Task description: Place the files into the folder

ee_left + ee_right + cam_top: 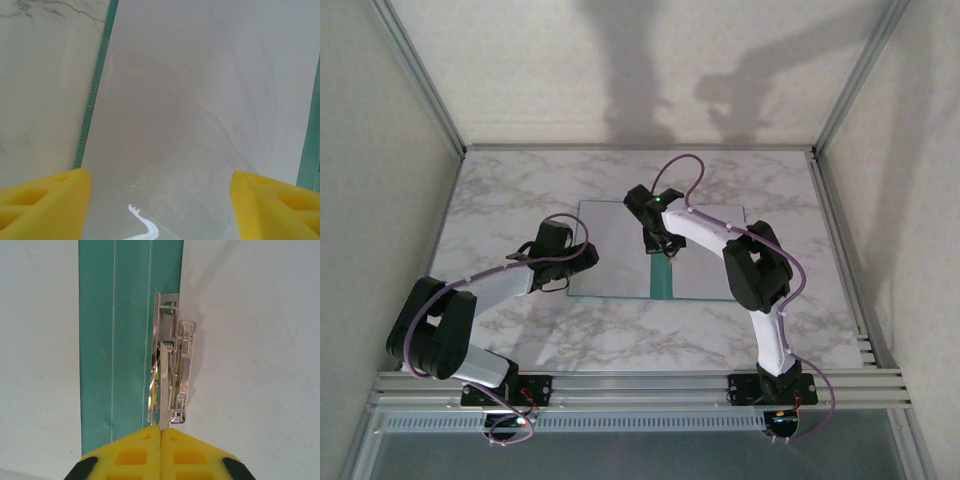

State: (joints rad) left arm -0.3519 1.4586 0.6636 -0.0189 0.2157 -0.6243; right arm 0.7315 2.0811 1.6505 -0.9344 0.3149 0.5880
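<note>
The teal-green folder [662,280] lies open on the marble table, and bare pale lining covers both its leaves. In the right wrist view the fold [115,355] runs as a teal strip between two leaves, with a silver metal fastener [181,370] beside it. My right gripper [161,429] is shut on the fastener's thin upright metal lever, over the fold [665,245]. My left gripper [161,175] stands open over the left leaf [200,100], with nothing between its yellow fingers. It sits at the folder's left edge [578,268].
Bare marble tabletop [510,200] surrounds the folder. Aluminium frame posts and white walls close in the left, right and back. The folder's teal edge [92,100] shows left of the lining, and a small white curved mark [145,225] lies near the left fingers.
</note>
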